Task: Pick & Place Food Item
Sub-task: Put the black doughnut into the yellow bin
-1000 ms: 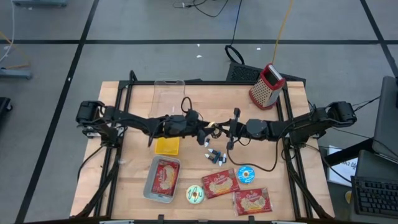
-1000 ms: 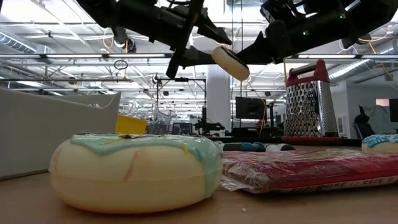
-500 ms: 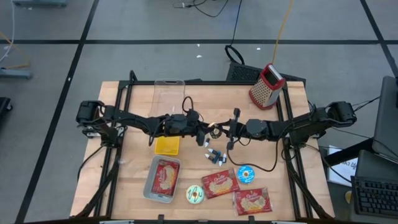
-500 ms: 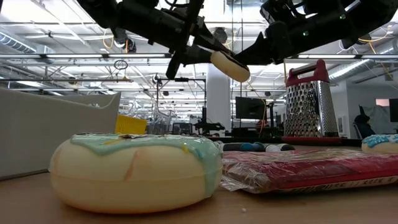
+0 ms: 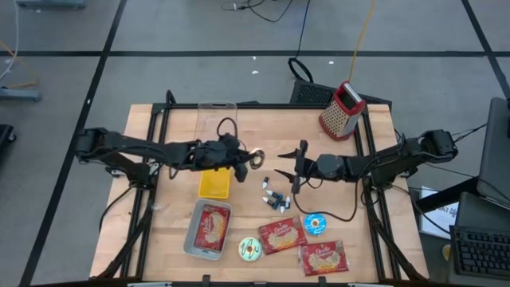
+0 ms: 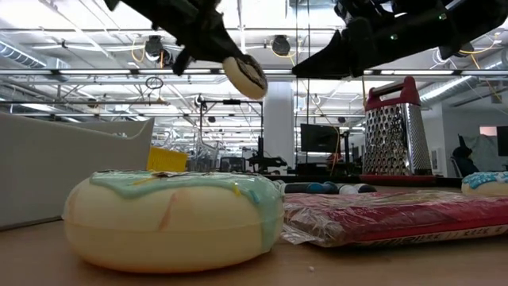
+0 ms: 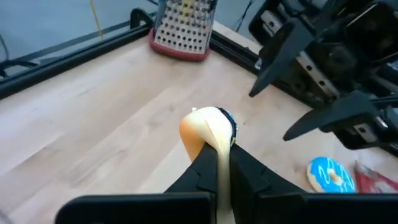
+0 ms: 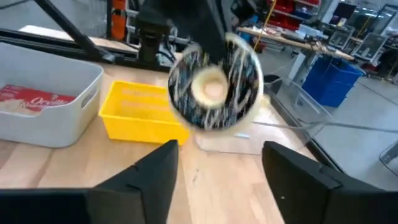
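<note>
jaws: left gripper (image 5: 249, 160) pinching chocolate-striped donut (image 5: 256, 157), right gripper (image 5: 288, 170) spread, holding nothing | high: donut above table (image 5: 159, 203) near yellow bin (image 5: 213, 186) | low: donut (image 6: 244, 76) aloft | right wrist: donut (image 8: 214, 88) facing fingers (image 8: 140, 180)

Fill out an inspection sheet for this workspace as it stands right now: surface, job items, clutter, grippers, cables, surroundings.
Surface: wooden table, bare wood visible between items.
Job's things: chocolate-iced donut held in the air; yellow bin; grey tray holding a red snack packet.
Clutter: blue donut, teal donut, two more red packets, box grater, clear container, small markers.
Grippers: left gripper shut on the donut above table centre; right gripper open, fingers apart, facing it.
Cables: black cable looping across the table under the right arm.
Surroundings: grey floor with black tape lines; keyboard at the right edge.
</note>
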Tool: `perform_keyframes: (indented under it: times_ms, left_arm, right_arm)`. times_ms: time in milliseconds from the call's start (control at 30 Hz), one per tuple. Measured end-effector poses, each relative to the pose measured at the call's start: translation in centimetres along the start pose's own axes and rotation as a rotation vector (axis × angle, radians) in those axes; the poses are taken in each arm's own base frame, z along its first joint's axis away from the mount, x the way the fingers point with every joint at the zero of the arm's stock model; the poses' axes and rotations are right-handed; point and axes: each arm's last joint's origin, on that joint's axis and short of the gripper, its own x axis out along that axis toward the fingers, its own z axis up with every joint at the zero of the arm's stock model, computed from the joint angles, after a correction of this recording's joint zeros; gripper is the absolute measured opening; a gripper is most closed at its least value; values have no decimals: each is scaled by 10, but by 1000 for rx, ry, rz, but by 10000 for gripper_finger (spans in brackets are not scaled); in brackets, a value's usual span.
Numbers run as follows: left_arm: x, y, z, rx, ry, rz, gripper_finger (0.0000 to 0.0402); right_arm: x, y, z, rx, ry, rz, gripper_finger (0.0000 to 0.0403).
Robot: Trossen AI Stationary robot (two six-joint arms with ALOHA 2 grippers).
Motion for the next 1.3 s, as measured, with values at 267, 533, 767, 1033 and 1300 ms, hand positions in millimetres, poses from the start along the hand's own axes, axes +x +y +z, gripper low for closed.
perform_keyframes:
  times_ms: [267,533,767,1033,1300]
  left_arm:
    - [-41,-6,-12,7,48,72,8]
    - [-74,16,-55,-161,-9,100,13]
    - [-93,39,-96,-319,-53,63,13]
    - [-96,48,-127,-379,-20,80,13]
    - [-93,51,-136,-377,-8,110,7]
  right_arm:
    - [-5,-2,0,11,34,1,255]
    - [-6,-3,2,11,29,0,248]
    - [-6,-3,2,10,29,1,247]
    - [-6,-3,2,10,28,1,247]
    - [-6,-3,2,11,25,0,247]
